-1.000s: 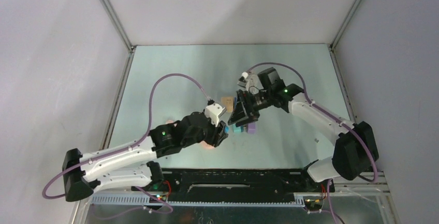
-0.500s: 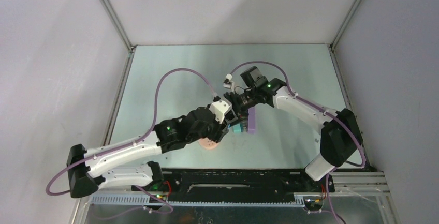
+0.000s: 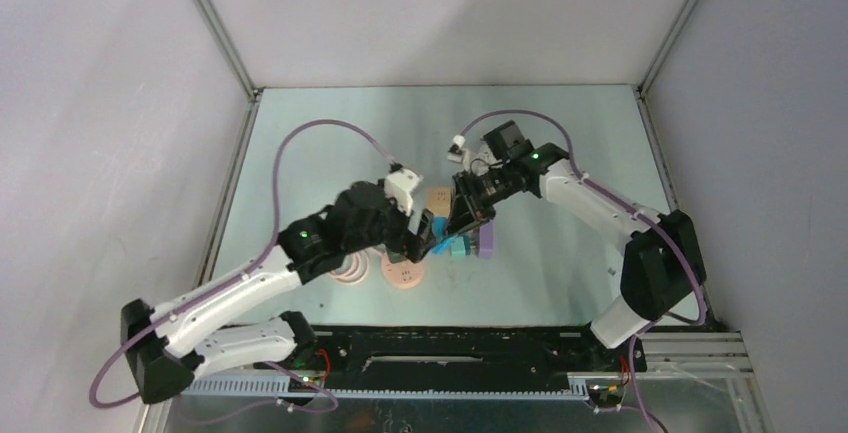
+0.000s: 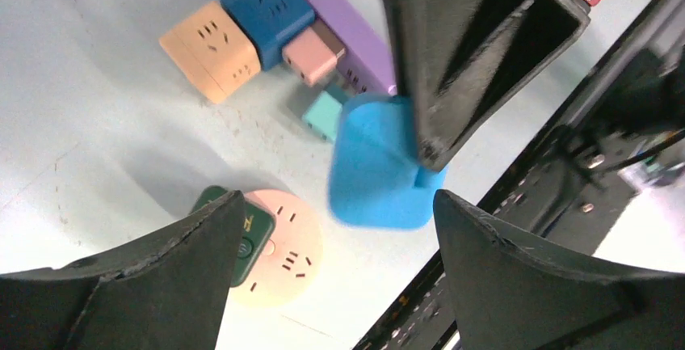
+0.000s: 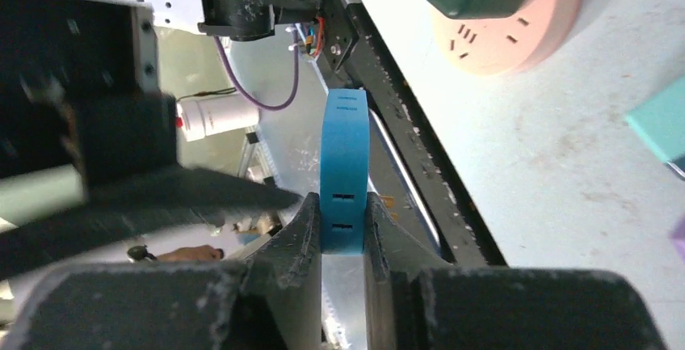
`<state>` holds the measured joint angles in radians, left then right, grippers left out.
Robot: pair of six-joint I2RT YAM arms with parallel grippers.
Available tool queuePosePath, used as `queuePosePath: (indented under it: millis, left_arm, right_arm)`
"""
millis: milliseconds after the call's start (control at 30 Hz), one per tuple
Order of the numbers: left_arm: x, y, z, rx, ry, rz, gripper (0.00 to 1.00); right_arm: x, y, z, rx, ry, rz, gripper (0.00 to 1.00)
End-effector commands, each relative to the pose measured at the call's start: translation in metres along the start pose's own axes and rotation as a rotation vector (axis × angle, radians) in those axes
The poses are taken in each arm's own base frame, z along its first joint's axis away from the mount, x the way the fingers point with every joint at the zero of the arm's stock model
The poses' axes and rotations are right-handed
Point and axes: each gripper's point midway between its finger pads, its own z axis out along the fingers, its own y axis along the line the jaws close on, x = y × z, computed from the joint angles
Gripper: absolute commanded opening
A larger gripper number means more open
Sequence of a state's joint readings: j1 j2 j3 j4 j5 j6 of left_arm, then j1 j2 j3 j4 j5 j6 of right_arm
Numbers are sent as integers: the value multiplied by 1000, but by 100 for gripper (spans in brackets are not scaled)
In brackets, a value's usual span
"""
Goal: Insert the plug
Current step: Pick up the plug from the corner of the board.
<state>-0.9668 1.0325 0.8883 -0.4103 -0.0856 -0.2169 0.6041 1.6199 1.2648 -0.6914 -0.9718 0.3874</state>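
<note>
Between the two fingers of my right gripper (image 5: 343, 233) sits one blue plug (image 5: 343, 148). It is pinched firmly on its flat sides and held above the table (image 3: 330, 143), close to the teal block (image 4: 323, 113). My left gripper (image 4: 337, 204) stands wide apart with nothing between its fingers, just beside the plug at the centre of the top view.

Around them, in the upper left of the left wrist view, I count one orange cube socket (image 4: 208, 51), one blue cube socket (image 4: 269, 6), one purple strip (image 4: 343, 31) and one pink adapter (image 4: 313, 55) against the strip. The teal block lies just below this adapter. One pink round socket (image 4: 283, 249) lies at the lower left, with a dark green piece (image 4: 234, 225) partly on it.

The top view shows two pink round things in its lower middle, while each wrist view shows only one. Only the right wrist view shows two small dark marks on the plug's narrow edge.
</note>
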Motion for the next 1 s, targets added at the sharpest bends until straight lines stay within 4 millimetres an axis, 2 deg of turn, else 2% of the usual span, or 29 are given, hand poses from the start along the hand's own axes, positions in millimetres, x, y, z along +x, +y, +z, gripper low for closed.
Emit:
queuePosePath:
  millis: [0, 200, 333, 433, 600, 800, 900, 933, 967]
  left_arm:
    - [-38, -18, -40, 259, -126, -131, 89]
    - [-26, -29, -64, 512, -75, -267, 85]
    - [-12, -44, -64, 641, 20, -313, 80]
    - [-3, -46, -58, 662, 88, -344, 78]
    - [-10, -60, -55, 742, 90, -353, 73]
    - [-7, -72, -48, 777, 113, -356, 53]
    - [-9, -75, -44, 787, 113, -350, 29]
    - [-9, -74, -44, 786, 114, -349, 19]
    - [-7, -73, -43, 779, 116, -342, 11]
  right_arm:
    - [6, 28, -37, -62, -45, -249, 0]
    - [34, 57, -42, -166, 4, -412, 0]
    - [40, 73, -40, -219, 26, -445, 0]
    - [42, 79, -38, -234, 44, -472, 0]
    - [41, 79, -34, -224, 61, -476, 0]
    - [39, 81, -32, -226, 79, -481, 0]
    - [39, 80, -30, -206, 98, -488, 0]
    - [38, 79, -29, -195, 99, -491, 4]
    - [36, 76, -29, -176, 92, -495, 13]
